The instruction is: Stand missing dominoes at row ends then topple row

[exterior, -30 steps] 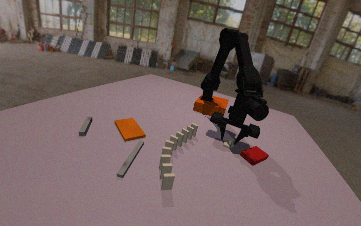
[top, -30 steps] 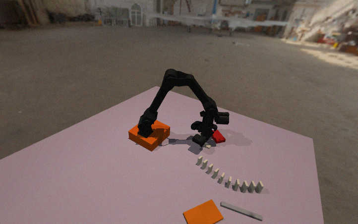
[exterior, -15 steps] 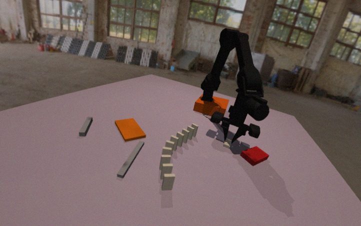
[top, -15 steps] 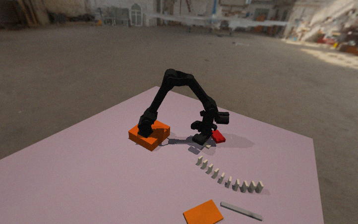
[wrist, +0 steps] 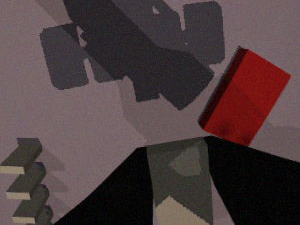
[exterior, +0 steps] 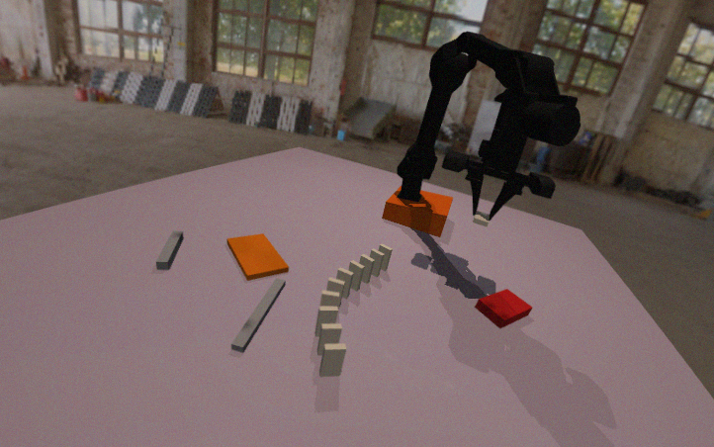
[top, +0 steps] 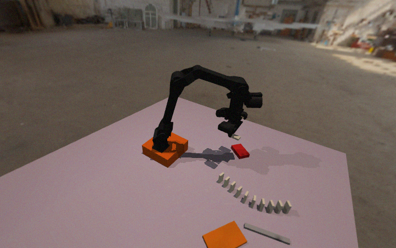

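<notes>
My gripper [top: 232, 135] [exterior: 482, 215] [wrist: 175, 151] is shut on a cream domino [top: 236, 137] [exterior: 481, 221] [wrist: 181, 186]. It holds the domino well above the table, roughly level rather than upright; its upper part is hidden between the fingers. A curved row of several cream dominoes stands upright. The row's end nearest the robot base is one domino [top: 220, 178] [exterior: 386, 257]; the other end is another domino [top: 287, 207] [exterior: 332, 360]. Part of the row shows at the left of the wrist view. The gripper is apart from the row.
A red block [top: 239, 151] [exterior: 503, 307] [wrist: 250, 94] lies near the gripper's shadow. An orange plate [top: 225, 235] [exterior: 257, 256] and a long grey bar [top: 266, 233] [exterior: 259, 315] lie beyond the row. A shorter grey bar [exterior: 170, 250] lies farther off. The arm stands on an orange base [top: 154, 155] [exterior: 396, 211].
</notes>
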Available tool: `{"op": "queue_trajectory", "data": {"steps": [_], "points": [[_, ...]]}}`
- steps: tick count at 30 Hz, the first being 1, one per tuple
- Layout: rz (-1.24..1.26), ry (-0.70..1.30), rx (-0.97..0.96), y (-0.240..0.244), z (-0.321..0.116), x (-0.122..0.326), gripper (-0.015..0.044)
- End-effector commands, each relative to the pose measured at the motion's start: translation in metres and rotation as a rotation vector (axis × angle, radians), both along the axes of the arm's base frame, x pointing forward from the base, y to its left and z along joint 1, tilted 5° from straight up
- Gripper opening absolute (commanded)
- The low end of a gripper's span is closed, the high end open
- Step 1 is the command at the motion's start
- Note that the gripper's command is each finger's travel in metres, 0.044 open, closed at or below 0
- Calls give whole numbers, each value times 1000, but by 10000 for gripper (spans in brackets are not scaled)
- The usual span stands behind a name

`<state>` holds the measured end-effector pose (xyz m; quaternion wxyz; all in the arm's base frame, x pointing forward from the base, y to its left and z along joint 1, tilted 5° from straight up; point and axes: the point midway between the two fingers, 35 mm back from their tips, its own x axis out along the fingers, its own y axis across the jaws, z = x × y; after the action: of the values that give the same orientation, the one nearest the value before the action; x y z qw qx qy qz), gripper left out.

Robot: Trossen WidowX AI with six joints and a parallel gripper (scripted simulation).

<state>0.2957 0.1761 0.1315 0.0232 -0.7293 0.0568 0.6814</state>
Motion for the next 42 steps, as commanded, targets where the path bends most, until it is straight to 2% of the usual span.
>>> {"op": "queue_trajectory", "data": {"steps": [1,4,20,22,36,42], "points": [[-5,11,-12,-1,9,-3,107],[-141,3,-4,-1,9,-8,107],[-1607,-81,83,1,5,-59,107],[-1727,-88,90,0,5,-63,107],[-1743,-87,92,0,5,-64,107],[-1773,-27,152,3,-7,-57,107]]}}
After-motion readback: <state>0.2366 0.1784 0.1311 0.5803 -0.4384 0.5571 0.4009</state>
